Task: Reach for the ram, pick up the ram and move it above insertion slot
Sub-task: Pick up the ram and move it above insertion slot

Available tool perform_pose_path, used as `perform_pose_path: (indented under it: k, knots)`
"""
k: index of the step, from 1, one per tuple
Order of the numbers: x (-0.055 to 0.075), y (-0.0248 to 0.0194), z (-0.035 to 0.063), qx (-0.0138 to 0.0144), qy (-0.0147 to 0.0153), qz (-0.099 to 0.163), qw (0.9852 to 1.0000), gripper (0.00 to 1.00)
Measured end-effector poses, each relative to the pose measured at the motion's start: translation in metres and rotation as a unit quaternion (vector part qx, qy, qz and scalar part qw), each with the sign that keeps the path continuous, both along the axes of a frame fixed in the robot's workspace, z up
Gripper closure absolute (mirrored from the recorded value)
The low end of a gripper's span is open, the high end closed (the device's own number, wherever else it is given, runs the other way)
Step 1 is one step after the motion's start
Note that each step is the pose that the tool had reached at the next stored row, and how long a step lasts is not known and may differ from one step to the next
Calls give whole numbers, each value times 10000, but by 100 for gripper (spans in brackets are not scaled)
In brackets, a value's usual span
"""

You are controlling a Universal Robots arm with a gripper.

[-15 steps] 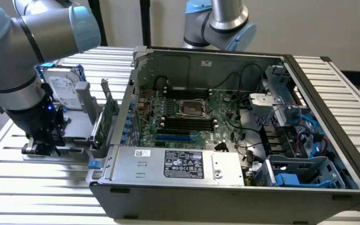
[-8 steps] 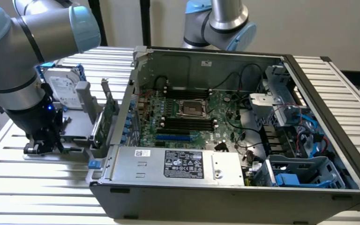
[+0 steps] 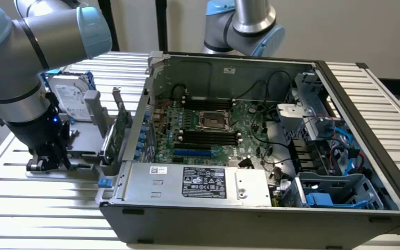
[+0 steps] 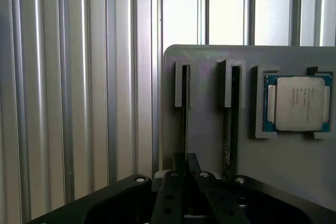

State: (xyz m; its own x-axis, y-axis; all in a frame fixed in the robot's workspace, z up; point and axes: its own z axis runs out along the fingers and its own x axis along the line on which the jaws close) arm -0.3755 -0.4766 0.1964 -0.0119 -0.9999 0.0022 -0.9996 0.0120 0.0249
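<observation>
The ram (image 4: 185, 121) stands on edge in a narrow groove of a grey holder plate (image 4: 207, 129), seen as a thin dark strip. My gripper (image 4: 186, 165) is right over its near end, with the two black fingers (image 4: 169, 192) drawn together against its sides. In the exterior view the gripper (image 3: 47, 160) points down into the holder (image 3: 82, 146), at that view's left of the open computer case. The insertion slot (image 3: 210, 137) is one of several long black parallel sockets on the green motherboard (image 3: 249, 143), below the silver processor socket (image 3: 210, 121).
A second stick (image 4: 231, 124) stands in the neighbouring groove, and a processor chip (image 4: 298, 103) lies in a recess beside it. A hard drive (image 3: 68, 96) stands at the holder's far end, and a green expansion card (image 3: 123, 130) stands between holder and case. Cables and a power supply (image 3: 193, 182) crowd the case.
</observation>
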Motion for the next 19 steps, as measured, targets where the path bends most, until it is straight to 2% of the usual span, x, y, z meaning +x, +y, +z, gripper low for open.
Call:
perform_pose_path:
  k: [12, 19]
  knots:
    - [0, -1, 21, 1, 0, 43, 10000, 86]
    - [0, -1, 79, 1, 0, 54, 10000, 86]
